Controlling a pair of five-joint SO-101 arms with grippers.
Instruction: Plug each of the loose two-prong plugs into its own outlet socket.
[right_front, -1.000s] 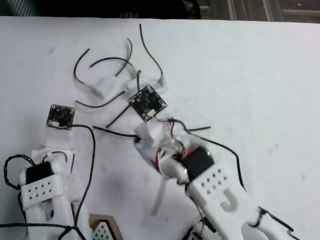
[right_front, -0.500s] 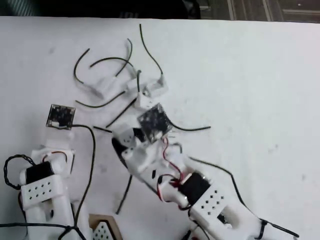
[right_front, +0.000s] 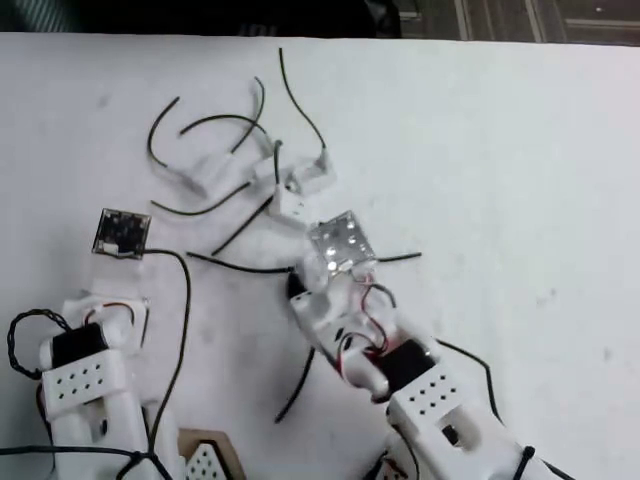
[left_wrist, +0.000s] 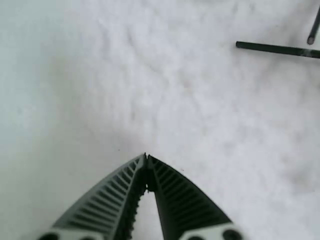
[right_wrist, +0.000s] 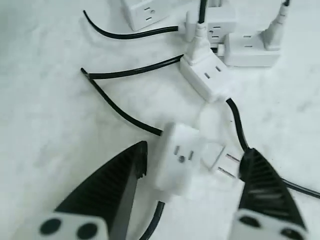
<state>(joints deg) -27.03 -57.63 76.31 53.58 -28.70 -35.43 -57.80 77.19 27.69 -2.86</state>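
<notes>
from above, the white table (right_front: 520, 180) carries a huddle of white socket blocks (right_front: 290, 185) toward its far middle, with black cords (right_front: 215, 122) curling out of it. the left arm (right_front: 85, 375) sits at the near left edge, well apart from the huddle. the right arm (right_front: 440, 400) lies slanted from the near side, its wrist end just short of the blocks.

in the left wrist view, the left gripper (left_wrist: 146, 161) has its jaws pressed together, tips touching, over the white table. a black cord end (left_wrist: 275, 48) lies well off from it.

in the right wrist view, the right gripper (right_wrist: 196, 150) has its jaws spread wide and holds nothing. between them on the table lies a white socket block (right_wrist: 176, 162) with its slots facing up. a loose two-prong plug (right_wrist: 214, 154) lies just beside it, metal prongs turned away from the block and not in any socket. one dark finger (right_wrist: 120, 180) is near the block's side; the other stands just past the prongs. farther off lies another block (right_wrist: 206, 75) with a white plug (right_wrist: 197, 37) at its end, and more blocks lie beyond it.
</notes>
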